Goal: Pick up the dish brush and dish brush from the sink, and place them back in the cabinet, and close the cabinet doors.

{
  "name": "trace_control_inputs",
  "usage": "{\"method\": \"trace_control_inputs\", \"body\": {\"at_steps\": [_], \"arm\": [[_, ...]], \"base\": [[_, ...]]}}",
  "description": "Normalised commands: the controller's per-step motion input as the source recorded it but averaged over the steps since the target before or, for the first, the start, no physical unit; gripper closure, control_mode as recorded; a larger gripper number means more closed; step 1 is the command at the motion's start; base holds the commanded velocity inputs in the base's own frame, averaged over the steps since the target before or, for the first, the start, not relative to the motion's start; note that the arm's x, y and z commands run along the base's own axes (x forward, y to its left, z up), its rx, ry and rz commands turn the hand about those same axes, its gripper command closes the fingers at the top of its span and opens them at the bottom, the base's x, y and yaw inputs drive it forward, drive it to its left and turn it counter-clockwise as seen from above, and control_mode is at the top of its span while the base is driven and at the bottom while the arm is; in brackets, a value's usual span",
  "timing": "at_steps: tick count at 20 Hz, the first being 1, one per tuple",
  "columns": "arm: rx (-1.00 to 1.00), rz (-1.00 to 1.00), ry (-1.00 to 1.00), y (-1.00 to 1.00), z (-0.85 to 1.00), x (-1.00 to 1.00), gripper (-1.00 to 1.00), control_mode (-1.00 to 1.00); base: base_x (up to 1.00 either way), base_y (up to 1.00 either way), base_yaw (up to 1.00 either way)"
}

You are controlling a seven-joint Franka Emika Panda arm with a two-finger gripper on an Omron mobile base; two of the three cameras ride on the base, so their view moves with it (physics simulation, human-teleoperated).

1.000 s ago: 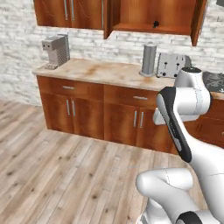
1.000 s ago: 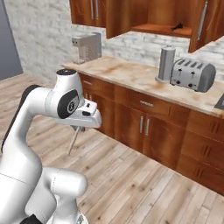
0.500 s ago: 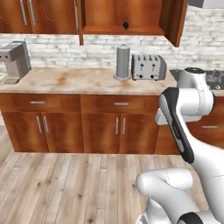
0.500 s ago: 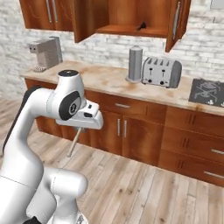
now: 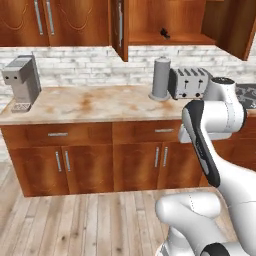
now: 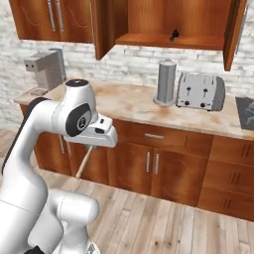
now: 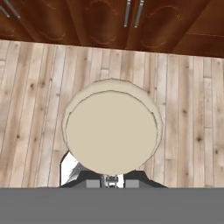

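Presumably held: cream dish brush (image 7: pixel 111 131), light, stiff, thin handle (image 6: pixel 83 162) hanging below the tool (image 6: pixel 92 146).
Tool: clamped tight, probably on the handle's top end.
Black brush (image 5: pixel 164 34): already on the cabinet (image 5: pixel 165 17) shelf.

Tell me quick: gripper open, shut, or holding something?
Gripper: shut on the cream-headed dish brush, handle hanging down toward the floor.

black brush (image 5: pixel 164 34) on cabinet shelf (image 5: pixel 150 39), toaster (image 5: pixel 189 83) below
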Motion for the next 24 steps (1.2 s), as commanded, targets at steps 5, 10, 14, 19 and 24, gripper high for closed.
{"method": "trace_control_inputs", "body": {"at_steps": [5, 10, 14, 19, 24], "arm": [[0.00, 0.00, 0.00, 0.00, 0.00, 0.00, 1.00, 1.00], [0.00, 0.00, 0.00, 0.00, 0.00, 0.00, 1.00, 1.00], [0.00, 0.00, 0.00, 0.00, 0.00, 0.00, 1.00, 1.00], [0.00, 0.00, 0.00, 0.00, 0.00, 0.00, 1.00, 1.00], [0.00, 0.00, 0.00, 0.00, 0.00, 0.00, 1.00, 1.00]], "base": [[0.57, -0.25, -0.14], [0.45, -0.23, -0.27], [0.53, -0.01, -0.25], [0.59, -0.07, -0.12], [0.58, -0.13, 0.00]]}}
